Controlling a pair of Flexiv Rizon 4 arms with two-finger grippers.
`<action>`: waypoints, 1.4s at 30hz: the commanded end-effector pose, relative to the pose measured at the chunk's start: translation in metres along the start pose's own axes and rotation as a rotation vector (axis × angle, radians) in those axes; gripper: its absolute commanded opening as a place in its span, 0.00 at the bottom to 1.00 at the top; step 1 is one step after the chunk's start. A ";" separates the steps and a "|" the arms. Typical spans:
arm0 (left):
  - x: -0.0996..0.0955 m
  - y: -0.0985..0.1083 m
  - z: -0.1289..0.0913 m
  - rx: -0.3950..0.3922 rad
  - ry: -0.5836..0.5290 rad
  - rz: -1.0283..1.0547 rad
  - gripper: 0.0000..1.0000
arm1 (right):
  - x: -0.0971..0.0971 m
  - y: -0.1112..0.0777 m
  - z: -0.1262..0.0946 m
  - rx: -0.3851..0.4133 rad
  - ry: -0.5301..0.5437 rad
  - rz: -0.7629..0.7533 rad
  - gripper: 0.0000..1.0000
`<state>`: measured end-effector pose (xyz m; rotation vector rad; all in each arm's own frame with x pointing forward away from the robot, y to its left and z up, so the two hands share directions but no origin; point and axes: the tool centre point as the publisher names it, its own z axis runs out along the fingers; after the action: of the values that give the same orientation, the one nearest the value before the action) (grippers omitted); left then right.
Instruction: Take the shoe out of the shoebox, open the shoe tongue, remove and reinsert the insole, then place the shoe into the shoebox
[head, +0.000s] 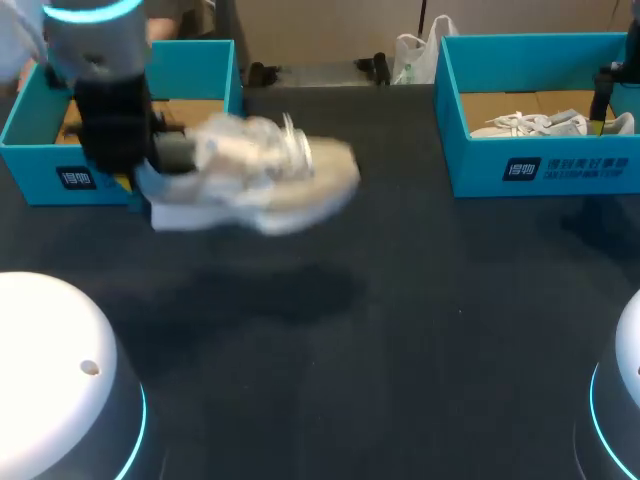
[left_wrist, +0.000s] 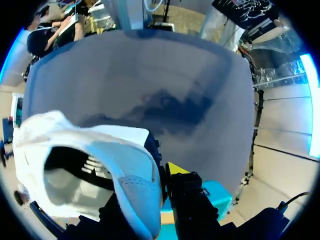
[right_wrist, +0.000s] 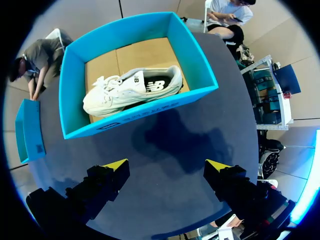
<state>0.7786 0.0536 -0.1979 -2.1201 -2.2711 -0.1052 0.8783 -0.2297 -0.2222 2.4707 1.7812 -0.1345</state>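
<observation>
A white shoe (head: 255, 175) hangs in the air in front of the left teal shoebox (head: 40, 160). My left gripper (head: 140, 185) is shut on its heel. In the left wrist view the shoe (left_wrist: 85, 165) shows its opening, and the heel collar is pinched in the left gripper (left_wrist: 162, 175). My right gripper (right_wrist: 167, 165) stands open above the table beside the right teal shoebox (right_wrist: 192, 55), with nothing between its fingers. That box holds a second white shoe (right_wrist: 132, 87), standing on its sole. In the head view the right gripper (head: 603, 100) sits over the right shoebox (head: 540, 170).
The dark table (head: 400, 330) stretches between the two boxes. White arm bases stand at the front left (head: 50, 380) and front right (head: 625, 400) corners. A corner of the left shoebox (left_wrist: 220, 195) shows under the left gripper.
</observation>
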 end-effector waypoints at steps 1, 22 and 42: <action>-0.028 -0.023 0.017 -0.255 0.016 0.022 0.00 | 0.000 0.000 0.000 -0.001 -0.001 0.000 1.00; -0.100 -0.078 0.070 -0.078 0.001 0.079 0.00 | 0.000 0.000 0.000 -0.001 -0.001 0.000 1.00; -0.138 -0.103 0.111 -0.074 0.035 0.121 0.00 | 0.000 0.000 0.000 -0.001 -0.001 0.000 1.00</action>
<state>0.6877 -0.0614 -0.3004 -2.2768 -2.1534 -0.1947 0.8783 -0.2297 -0.2221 2.4705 1.7813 -0.1345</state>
